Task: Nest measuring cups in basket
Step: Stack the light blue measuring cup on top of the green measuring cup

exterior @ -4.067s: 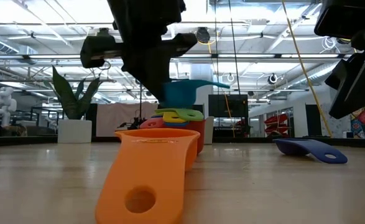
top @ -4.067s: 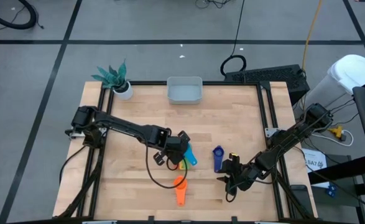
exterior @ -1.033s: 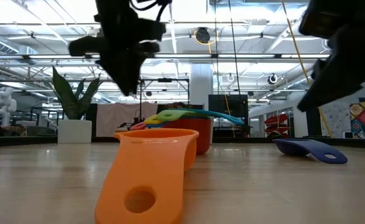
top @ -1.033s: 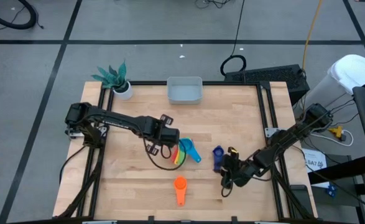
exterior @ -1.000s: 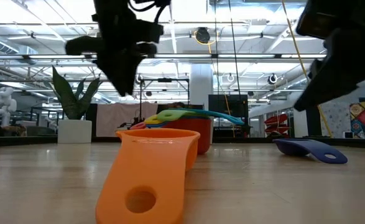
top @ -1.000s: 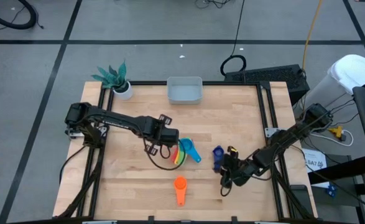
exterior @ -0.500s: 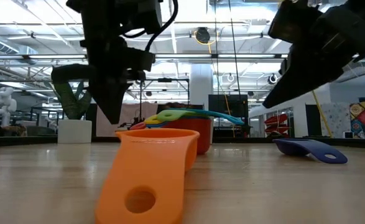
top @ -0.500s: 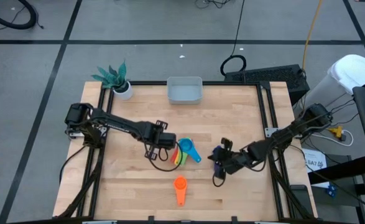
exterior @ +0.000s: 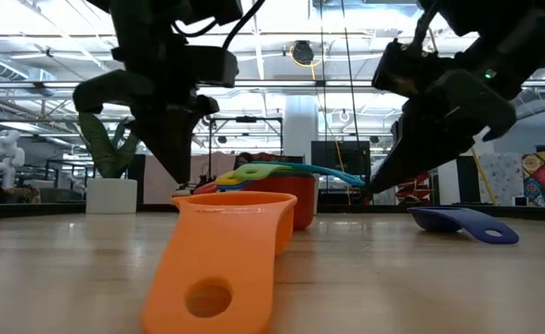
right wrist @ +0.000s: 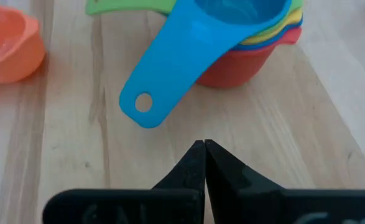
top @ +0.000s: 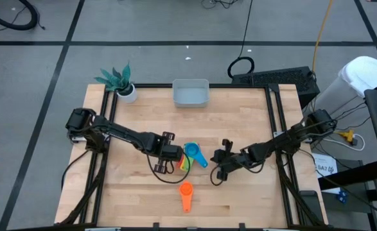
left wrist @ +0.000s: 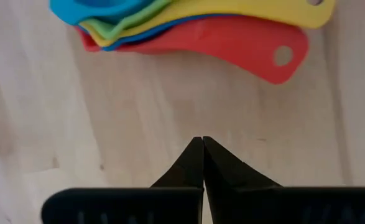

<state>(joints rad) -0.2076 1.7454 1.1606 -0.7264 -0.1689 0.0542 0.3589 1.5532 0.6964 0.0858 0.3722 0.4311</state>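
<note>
Several cups sit nested in a stack at mid-table: a red one at the bottom, yellow and green between, light blue on top, handles fanned out. The orange cup lies alone nearer the near edge. The dark blue cup lies to the stack's right; the right arm covers it in the high view. The basket stands at the far edge. My left gripper is shut just left of the stack, touching nothing. My right gripper is shut, just short of the light blue handle.
A white pot with a teal plant stands at the far left corner. Black rails run along the table's sides. Bare wood lies between the stack and the basket and along the near edge on either side of the orange cup.
My left gripper has moved toward the table's left and come down beside the stack's left side. My right gripper has swung toward the table's left, from beside the dark blue cup to just short of the light blue handle. The light blue cup now sits lower on the stack; the orange and dark blue cups have kept still.
</note>
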